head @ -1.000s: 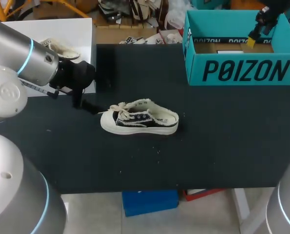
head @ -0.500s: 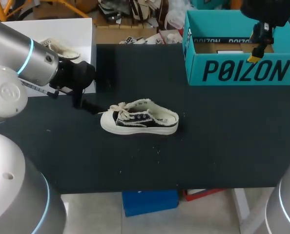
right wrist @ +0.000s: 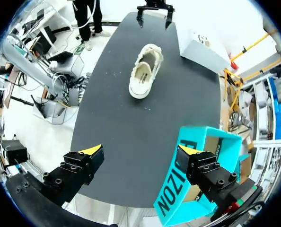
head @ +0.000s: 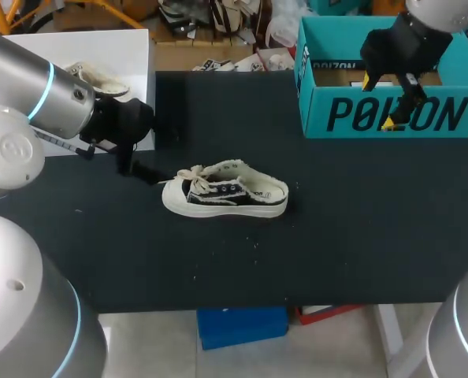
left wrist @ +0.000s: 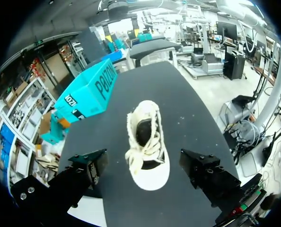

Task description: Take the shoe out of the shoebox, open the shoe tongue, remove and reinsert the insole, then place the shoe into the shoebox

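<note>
Shoe: black and cream, laced, standing upright mid-table, outside the box.
Shoebox: teal, open-topped, at the far right corner of the table.
Left gripper: fingers spread wide and empty, low above the table, just short of the shoe's toe.
Right gripper: fingers apart, holding nothing, above the shoebox's front wall; contact with the wall cannot be made out.
White block: far left, carrying a pale item, possibly another shoe.
</note>
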You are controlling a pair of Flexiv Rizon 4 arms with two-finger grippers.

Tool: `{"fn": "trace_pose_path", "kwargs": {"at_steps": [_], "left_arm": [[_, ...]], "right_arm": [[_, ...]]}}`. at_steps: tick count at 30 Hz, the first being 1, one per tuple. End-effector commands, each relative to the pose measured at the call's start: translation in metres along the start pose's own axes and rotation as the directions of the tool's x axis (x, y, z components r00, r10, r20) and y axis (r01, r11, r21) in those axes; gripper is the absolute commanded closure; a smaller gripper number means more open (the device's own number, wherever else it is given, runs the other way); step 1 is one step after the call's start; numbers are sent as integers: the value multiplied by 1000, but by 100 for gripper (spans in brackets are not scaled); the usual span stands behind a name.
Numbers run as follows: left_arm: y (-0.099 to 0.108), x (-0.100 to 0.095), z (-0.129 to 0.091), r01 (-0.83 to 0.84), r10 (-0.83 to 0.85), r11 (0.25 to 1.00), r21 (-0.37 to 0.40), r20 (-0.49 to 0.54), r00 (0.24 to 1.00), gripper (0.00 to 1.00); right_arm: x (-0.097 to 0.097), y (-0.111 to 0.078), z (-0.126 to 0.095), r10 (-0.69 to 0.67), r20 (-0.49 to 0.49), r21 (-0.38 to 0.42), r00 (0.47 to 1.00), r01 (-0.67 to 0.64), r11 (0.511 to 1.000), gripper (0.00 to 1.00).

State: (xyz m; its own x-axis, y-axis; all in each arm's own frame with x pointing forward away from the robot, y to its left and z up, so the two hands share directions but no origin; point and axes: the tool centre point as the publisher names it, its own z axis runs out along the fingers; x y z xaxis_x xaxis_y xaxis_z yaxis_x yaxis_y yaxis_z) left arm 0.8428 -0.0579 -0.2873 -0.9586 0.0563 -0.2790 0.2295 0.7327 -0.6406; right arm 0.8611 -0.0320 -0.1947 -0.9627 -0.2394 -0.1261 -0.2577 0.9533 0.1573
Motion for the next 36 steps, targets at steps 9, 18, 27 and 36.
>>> {"fn": "trace_pose_path", "kwargs": {"at_steps": [9, 18, 27, 36], "left_arm": [[1, 1, 1, -3, 3, 1000, 3, 5, 1000, 0], [1, 1, 1, -3, 3, 1000, 3, 5, 1000, 0], [1, 1, 1, -3, 3, 1000, 3, 5, 1000, 0], [1, 1, 1, -3, 3, 1000, 3, 5, 1000, 0]], "right_arm": [[22, 45, 42, -169, 40, -118, 985, 173, 978, 0], [18, 76, 60, -137, 36, -156, 990, 141, 978, 0], [18, 87, 67, -132, 31, -156, 991, 135, 978, 0], [18, 87, 67, -132, 31, -156, 991, 135, 978, 0]]}}
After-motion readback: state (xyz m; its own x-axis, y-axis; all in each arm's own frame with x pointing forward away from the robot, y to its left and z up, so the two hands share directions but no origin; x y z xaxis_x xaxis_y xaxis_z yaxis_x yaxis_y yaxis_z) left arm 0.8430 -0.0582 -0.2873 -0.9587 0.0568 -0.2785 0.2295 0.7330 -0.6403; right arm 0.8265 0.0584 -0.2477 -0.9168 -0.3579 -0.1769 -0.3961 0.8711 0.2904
